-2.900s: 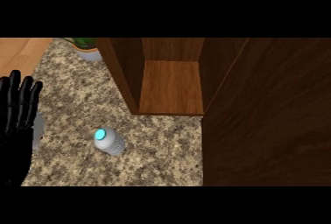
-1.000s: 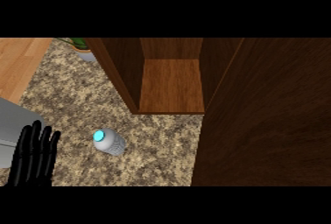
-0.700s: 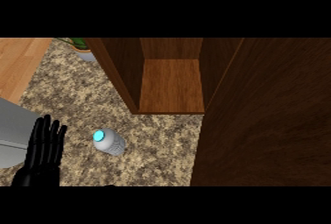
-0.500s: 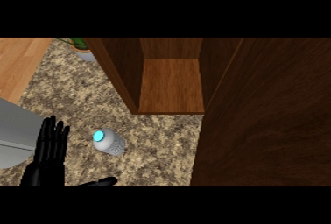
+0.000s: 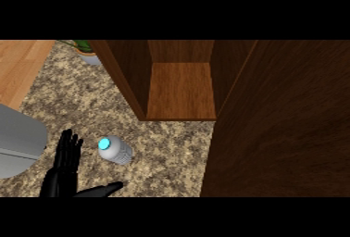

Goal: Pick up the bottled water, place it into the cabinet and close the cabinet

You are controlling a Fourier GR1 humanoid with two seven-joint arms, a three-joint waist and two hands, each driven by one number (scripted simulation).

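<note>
left hand (image 5: 63,169) cut off at the lower edge, potted plant (image 5: 86,50) clipped at the top

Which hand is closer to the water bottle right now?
Left. The left hand, open, is just left of the bottled water, not touching. The right hand isn't in view.

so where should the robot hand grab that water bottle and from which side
Probably around the pale ribbed body of the water bottle, below its blue cap. It appears to stand on the counter, seen from above, so its sides are free. The left robot hand is open just to its left, fingers straight and thumb spread, so closing in from the left looks simplest. The cabinet stands open behind.
</note>
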